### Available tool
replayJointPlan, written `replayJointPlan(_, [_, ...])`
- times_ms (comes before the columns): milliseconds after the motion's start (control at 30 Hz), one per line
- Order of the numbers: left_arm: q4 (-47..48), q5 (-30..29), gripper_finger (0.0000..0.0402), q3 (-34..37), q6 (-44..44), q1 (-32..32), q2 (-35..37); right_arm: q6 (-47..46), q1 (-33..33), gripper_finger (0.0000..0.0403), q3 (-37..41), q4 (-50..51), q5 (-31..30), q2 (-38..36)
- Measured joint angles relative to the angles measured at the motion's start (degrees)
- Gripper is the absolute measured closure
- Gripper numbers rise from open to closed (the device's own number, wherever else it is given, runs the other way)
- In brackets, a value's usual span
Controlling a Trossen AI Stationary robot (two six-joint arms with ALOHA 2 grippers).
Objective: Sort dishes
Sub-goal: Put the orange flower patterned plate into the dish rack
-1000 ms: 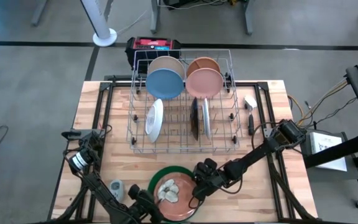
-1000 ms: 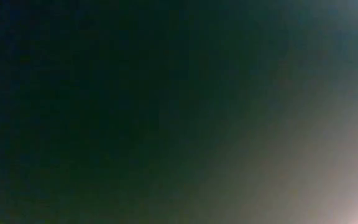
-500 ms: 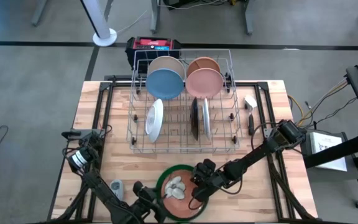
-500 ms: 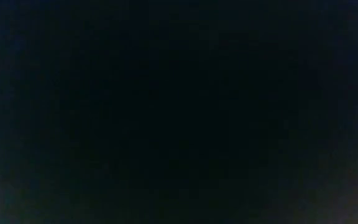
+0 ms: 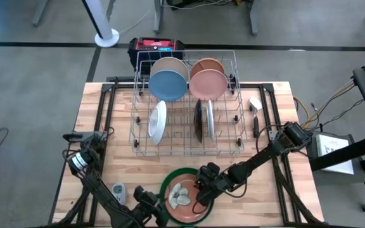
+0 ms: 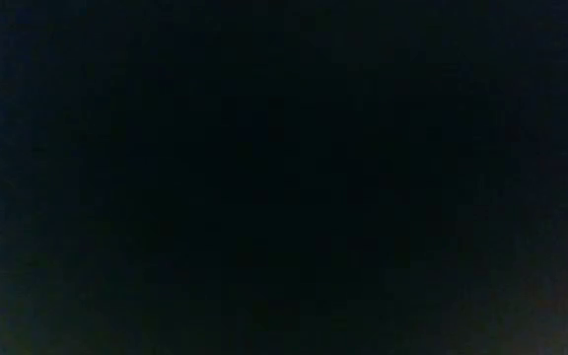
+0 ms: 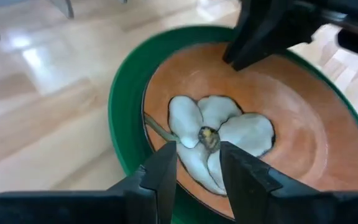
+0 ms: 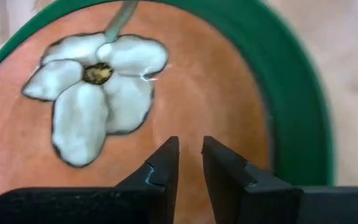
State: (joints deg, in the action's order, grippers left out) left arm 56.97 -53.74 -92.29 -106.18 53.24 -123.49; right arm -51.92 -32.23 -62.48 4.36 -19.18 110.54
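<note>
Plates first, from the high view: a green plate [image 5: 167, 182] is sitting at the near edge of the table [image 5: 106, 133] with a terracotta flower plate [image 5: 185, 202] nested on it. The left gripper [image 5: 152, 204] is crowding the stack's left rim, the right gripper [image 5: 203, 190] its right rim. Behind them the wire rack [image 5: 185, 104] is holding a blue plate [image 5: 167, 85], a pink plate [image 5: 208, 83], a tan one, a brown one and several slim dishes on edge. A small grey gadget [image 5: 118, 190] is lying left of the stack.

Low view: it is giving nothing, all dark.

Left wrist view: the jaws are standing slightly apart over the painted flower, gripping nothing that I can see, with the green rim curving around the terracotta plate [image 7: 278, 124]. The other arm's fingers are showing at the far rim.

Right wrist view: the jaws are narrowly parted above the terracotta surface [image 8: 191, 93], holding nothing.

My read: the step is separating the top plate. Doing it well is probably meaning one set of jaws pinning the green rim while the other is pinching the terracotta lip, lifting level so nothing is sliding off the table edge.
</note>
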Motion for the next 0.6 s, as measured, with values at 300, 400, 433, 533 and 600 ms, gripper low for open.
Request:
replayJointPlan(300, [-0.5, 1.9, 0.029, 0.0, -2.4, -0.4, 0.2, 0.0, -0.5, 0.0333, 0.0, 0.0, 6.1, 0.1])
replayJointPlan(400, [-1.2, 1.9, 0.029, 0.0, -3.4, -0.6, 0.2, 0.0, -0.5, 0.0353, 0.0, 0.0, 6.2, 0.7])
replayJointPlan(433, [-1.2, 1.9, 0.029, 0.0, -4.6, -0.8, 0.2, 0.0, -0.5, 0.036, 0.0, -0.1, 6.2, 1.0])
replayJointPlan(533, [-1.3, 2.8, 0.0289, 0.0, -7.4, -1.4, 0.2, -0.1, -0.5, 0.0383, -0.1, -0.6, 5.6, 1.8])
replayJointPlan(600, [-1.3, 5.2, 0.0285, 0.0, -8.7, -1.9, 0.2, -0.1, -0.5, 0.0396, -0.2, -1.1, 5.5, 2.5])
